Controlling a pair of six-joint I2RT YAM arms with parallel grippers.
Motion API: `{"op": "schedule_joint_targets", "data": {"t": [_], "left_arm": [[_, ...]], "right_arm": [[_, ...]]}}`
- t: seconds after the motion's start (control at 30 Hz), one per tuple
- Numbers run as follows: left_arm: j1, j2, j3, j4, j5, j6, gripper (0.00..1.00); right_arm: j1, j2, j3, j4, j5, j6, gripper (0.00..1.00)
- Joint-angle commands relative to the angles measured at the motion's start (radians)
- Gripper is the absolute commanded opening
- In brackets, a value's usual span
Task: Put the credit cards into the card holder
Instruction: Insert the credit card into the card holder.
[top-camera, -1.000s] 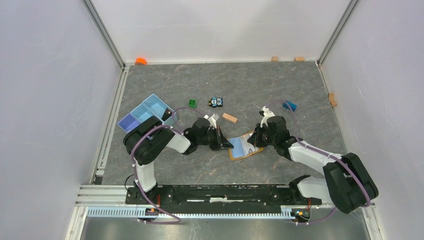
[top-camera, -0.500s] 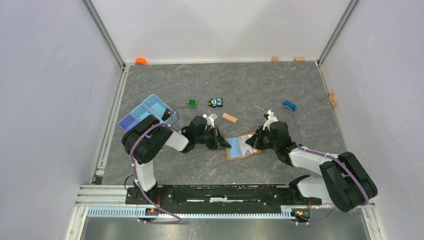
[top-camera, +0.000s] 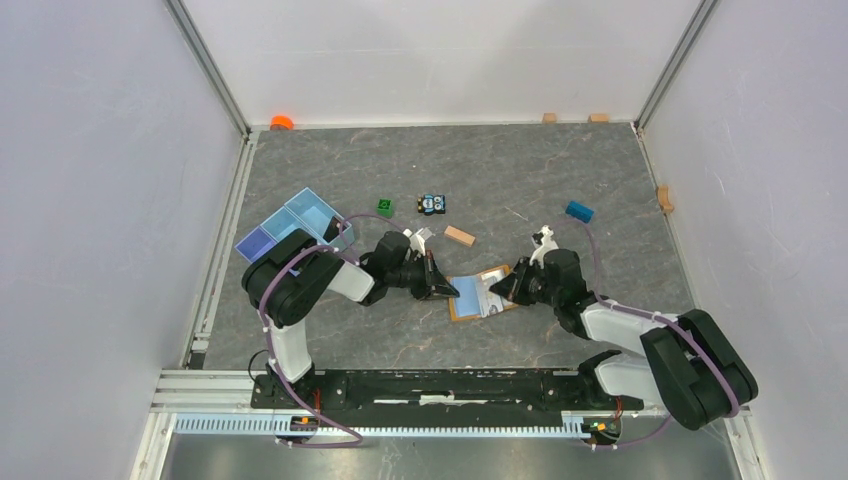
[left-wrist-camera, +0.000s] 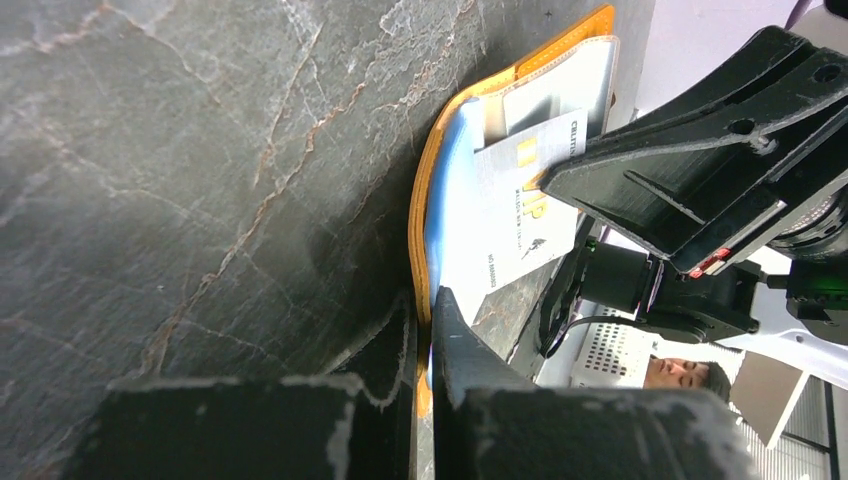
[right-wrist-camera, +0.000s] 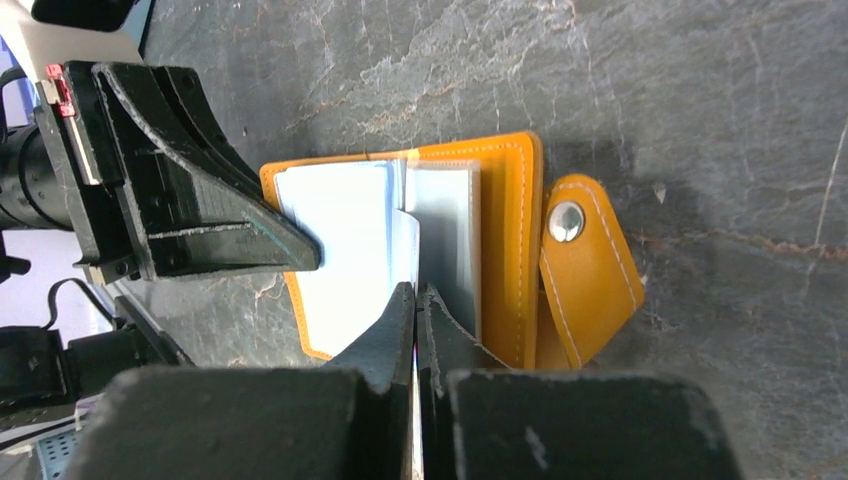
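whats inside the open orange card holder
Inside the card holder lie a light blue card and a white printed card over a pale pocket. The right gripper covers their edge; anything tucked under the cards cannot be seen.

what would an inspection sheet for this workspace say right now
surface: grey marbled table, nothing spilled seen
job's things: orange card holder lies open; light blue card on its inside, white printed card beside it; pocketed or not, cannot tell
clutter: blue tray, green block, toy owl, wooden block, blue block, all apart from the holder
grippers: left tool shut at the holder's edge; right tool shut, tips over its inside
cables: purple cables loop along both arms, none snagged
surroundings: pale walls; person beyond the table
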Motion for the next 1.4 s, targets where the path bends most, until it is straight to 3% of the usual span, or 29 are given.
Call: {"op": "schedule_joint_targets", "data": {"t": [0.0,0.4,1.37], "left_arm": [[0.022,0.001,-0.038,-0.101,-0.057,0.089,0.02],[0.028,-0.006,-0.047,-0.1,-0.031,0.106,0.02],[0.029,0.016,-0.016,-0.093,0.046,0.118,0.02]], "right_arm": [[-0.017,-0.018,-0.039,-0.082,-0.029,0.008,0.0],[-0.021,0.023,-0.086,0.072,-0.075,0.073,0.0],[-0.02,0.185,-0.074,0.228,-0.06,0.069,0.0]]}}
